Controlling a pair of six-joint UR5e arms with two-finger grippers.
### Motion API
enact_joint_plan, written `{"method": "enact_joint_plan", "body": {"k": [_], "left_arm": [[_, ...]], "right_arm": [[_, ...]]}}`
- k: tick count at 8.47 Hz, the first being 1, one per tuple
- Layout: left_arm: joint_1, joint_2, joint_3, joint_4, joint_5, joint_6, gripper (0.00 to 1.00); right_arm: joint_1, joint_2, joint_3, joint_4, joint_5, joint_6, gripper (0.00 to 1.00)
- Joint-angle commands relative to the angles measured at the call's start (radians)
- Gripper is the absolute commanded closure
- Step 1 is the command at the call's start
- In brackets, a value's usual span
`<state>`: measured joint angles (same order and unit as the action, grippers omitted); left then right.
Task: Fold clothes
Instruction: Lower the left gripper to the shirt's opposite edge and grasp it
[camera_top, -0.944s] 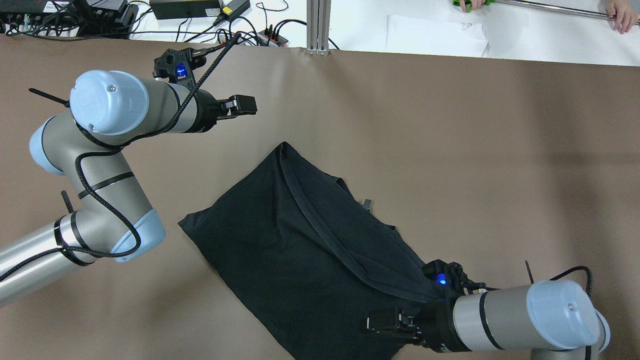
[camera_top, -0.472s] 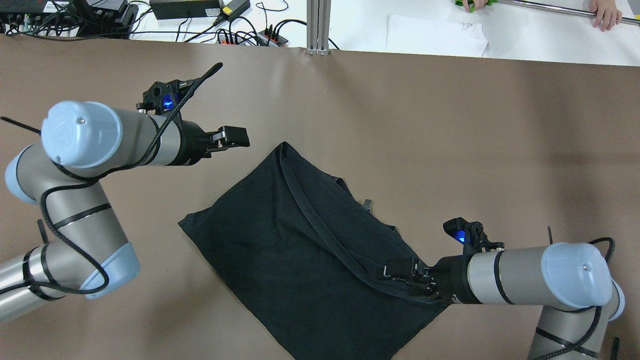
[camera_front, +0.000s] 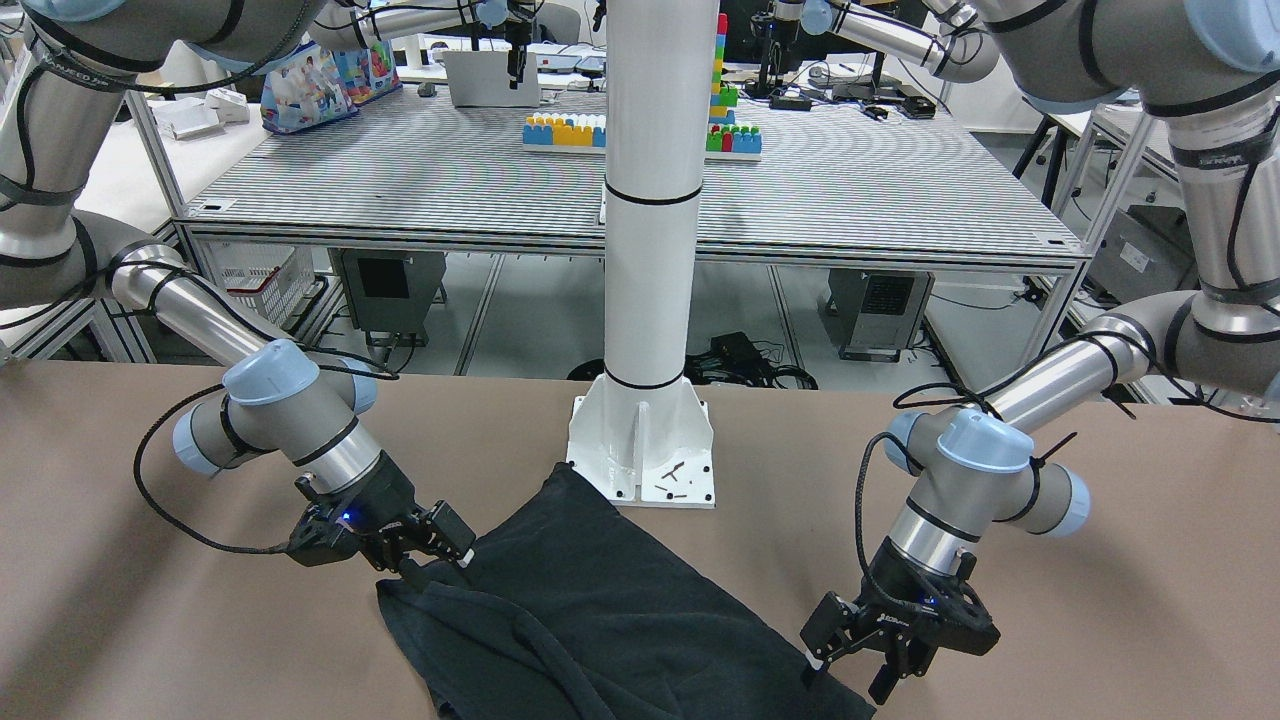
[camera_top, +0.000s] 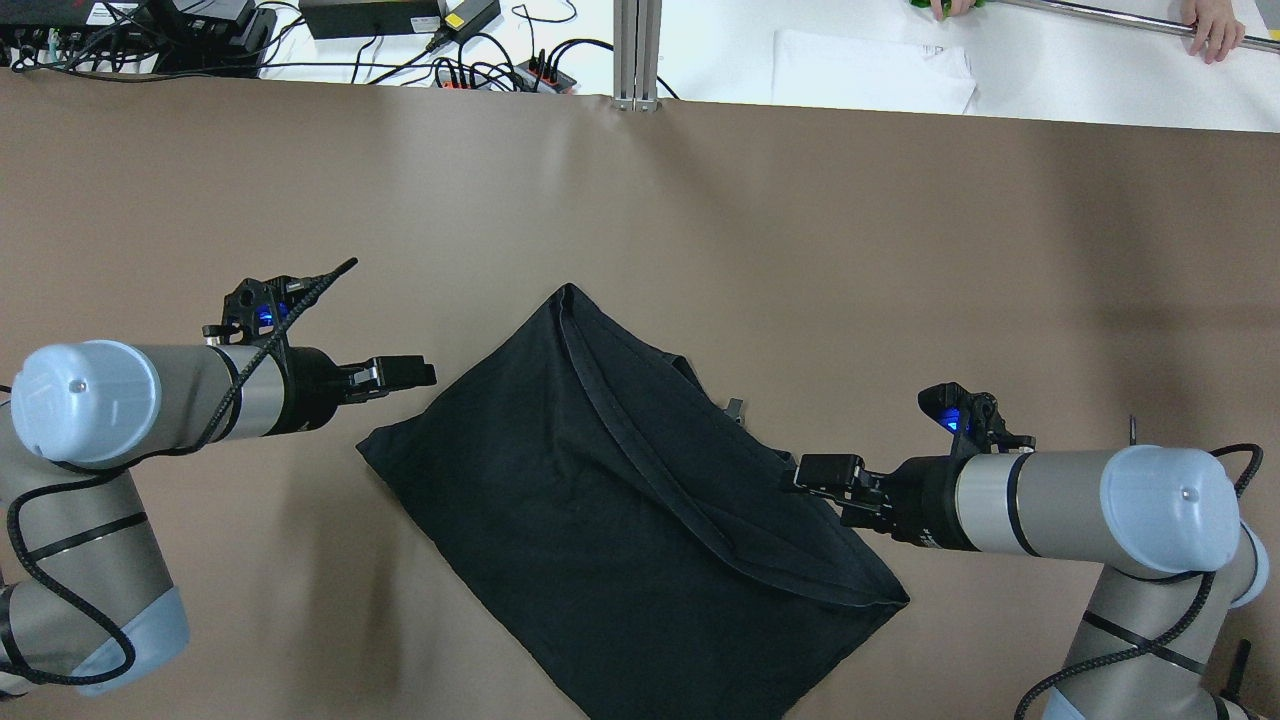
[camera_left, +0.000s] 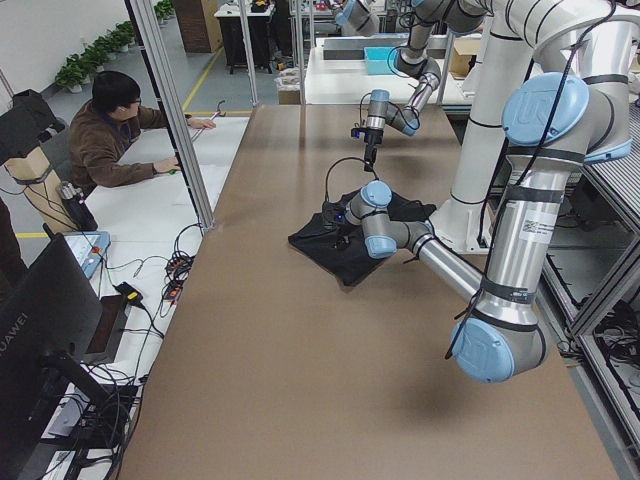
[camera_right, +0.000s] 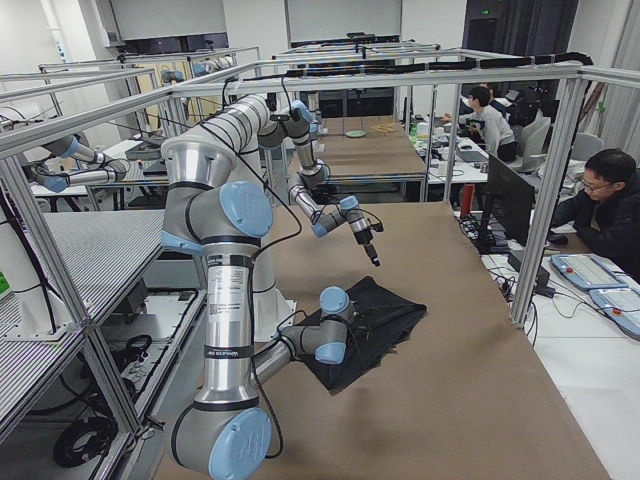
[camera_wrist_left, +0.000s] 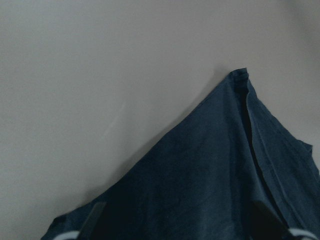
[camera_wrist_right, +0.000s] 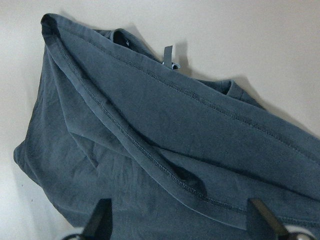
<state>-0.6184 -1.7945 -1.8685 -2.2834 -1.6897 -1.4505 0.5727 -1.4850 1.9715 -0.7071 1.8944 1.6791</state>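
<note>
While both arms reach in low, the black garment (camera_top: 600, 500) lies slantwise on the brown bench (camera_top: 850, 250)
Left gripper (camera_top: 418, 373), fingers apart and empty, sits just beside its left edge; a hemmed fold crosses the cloth diagonally; right gripper (camera_top: 812, 470), fingers likewise apart, hovers at its right edge
</note>
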Motion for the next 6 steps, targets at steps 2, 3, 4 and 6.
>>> {"method": "enact_joint_plan", "body": {"k": [2,3,4,6], "left_arm": [[0.051,0.03,0.054,-0.03,0.06,0.007,0.0],[0.078,0.024,0.081,-0.03,0.103,0.005,0.0],[0.089,0.018,0.11,-0.031,0.105,0.007,0.0],[0.126,0.024,0.114,-0.031,0.14,0.007,0.0]], "right_arm": [[-0.001,0.0,-0.005,0.0,-0.009,-0.001,0.06],[-0.001,0.0,-0.006,-0.002,-0.011,-0.001,0.06],[-0.002,0.0,-0.007,0.0,-0.018,-0.001,0.06],[-0.005,-0.004,-0.008,0.0,-0.032,0.001,0.06]]}}
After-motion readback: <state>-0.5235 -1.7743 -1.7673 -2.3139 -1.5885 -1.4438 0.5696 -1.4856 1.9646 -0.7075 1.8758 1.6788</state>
